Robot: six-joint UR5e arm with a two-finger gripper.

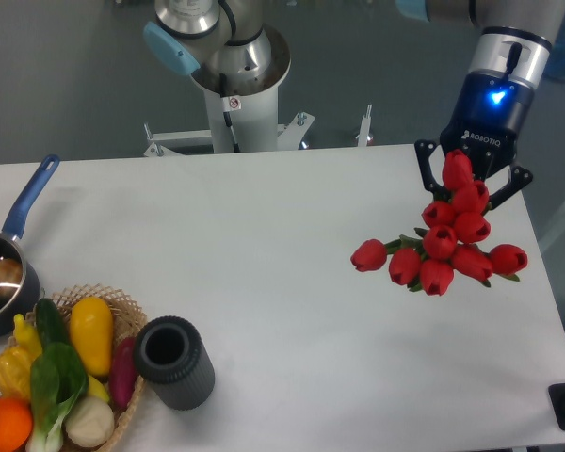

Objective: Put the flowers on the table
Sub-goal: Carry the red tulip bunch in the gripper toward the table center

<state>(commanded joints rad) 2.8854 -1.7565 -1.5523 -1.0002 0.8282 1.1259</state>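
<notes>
Currently the black two-finger gripper [475, 182] is carrying the bunch of red tulips with green stems and leaves [447, 243] above the right end of the large white matte surface [264, 254], near its far right corner. Both black fingers [424, 162] are sitting either side of the uppermost blooms, apparently clenching the bunch, though the stems are hidden behind the heads. The flowers are hanging tilted, blooms fanning down and left, seemingly not touching the surface. The risk, as I am judging it, is position: the bunch is hovering close to the right edge, so releasing from this height could let it roll off. The dark ribbed cylinder [175, 362] and wicker basket of vegetables [61, 381] are sitting well apart.
</notes>
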